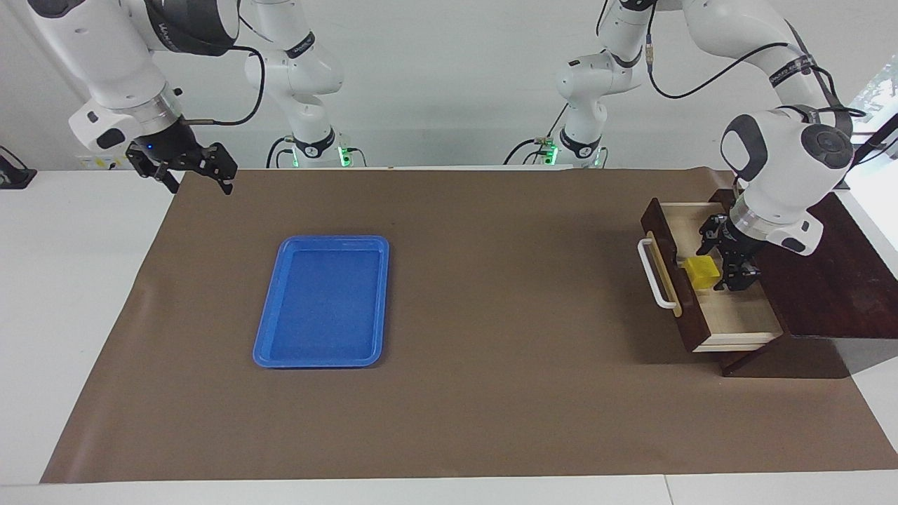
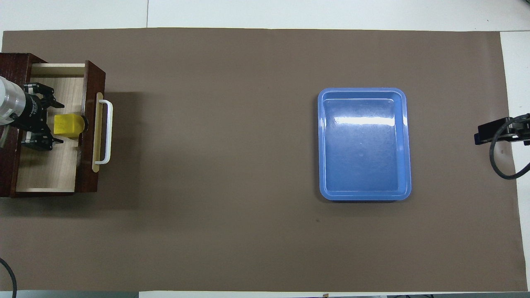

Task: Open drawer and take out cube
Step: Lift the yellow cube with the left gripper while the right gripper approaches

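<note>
**Colours on the brown mat**

A plain brown mat (image 1: 491,315) covers the white table (image 1: 70,280). The drawer (image 1: 729,308) has a dark brown front, a tan strip, a white bar handle (image 1: 652,273) and pale wood grain inside. In it sits a bright yellow cube (image 1: 702,271). Toward the right arm's end from the drawer lies a glossy blue tray (image 1: 270,330). Both arms are white with black grippers.

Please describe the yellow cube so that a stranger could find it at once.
At the left arm's end of the table stands a dark wooden box with its drawer pulled open. Inside, against the drawer's front, sits the cube: the only bright yellow thing.
</note>
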`<state>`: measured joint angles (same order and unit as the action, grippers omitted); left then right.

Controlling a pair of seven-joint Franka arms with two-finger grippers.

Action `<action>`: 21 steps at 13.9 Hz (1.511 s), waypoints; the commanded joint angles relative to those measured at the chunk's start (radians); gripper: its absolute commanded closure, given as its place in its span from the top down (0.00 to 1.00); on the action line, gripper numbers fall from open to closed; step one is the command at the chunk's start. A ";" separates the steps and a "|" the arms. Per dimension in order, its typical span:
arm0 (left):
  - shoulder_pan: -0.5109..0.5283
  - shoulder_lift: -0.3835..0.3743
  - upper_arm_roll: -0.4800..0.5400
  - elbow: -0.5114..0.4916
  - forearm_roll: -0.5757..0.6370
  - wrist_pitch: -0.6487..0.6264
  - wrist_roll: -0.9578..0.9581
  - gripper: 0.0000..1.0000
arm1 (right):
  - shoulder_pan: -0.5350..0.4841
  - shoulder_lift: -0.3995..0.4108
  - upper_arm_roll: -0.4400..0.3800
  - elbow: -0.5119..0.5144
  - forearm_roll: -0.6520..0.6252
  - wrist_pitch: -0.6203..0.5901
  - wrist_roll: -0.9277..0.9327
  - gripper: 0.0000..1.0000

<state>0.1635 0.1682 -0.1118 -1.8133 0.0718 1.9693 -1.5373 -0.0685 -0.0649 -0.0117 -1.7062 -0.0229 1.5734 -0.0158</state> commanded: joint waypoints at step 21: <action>-0.378 0.060 -0.009 0.373 -0.066 -0.311 -0.354 0.00 | 0.518 0.227 0.010 -0.193 0.791 0.657 1.352 1.00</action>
<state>-0.1473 0.2092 -0.1380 -1.4671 0.0038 1.6617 -1.8278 0.4341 0.1470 0.0032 -1.9007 0.6969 2.2139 1.3203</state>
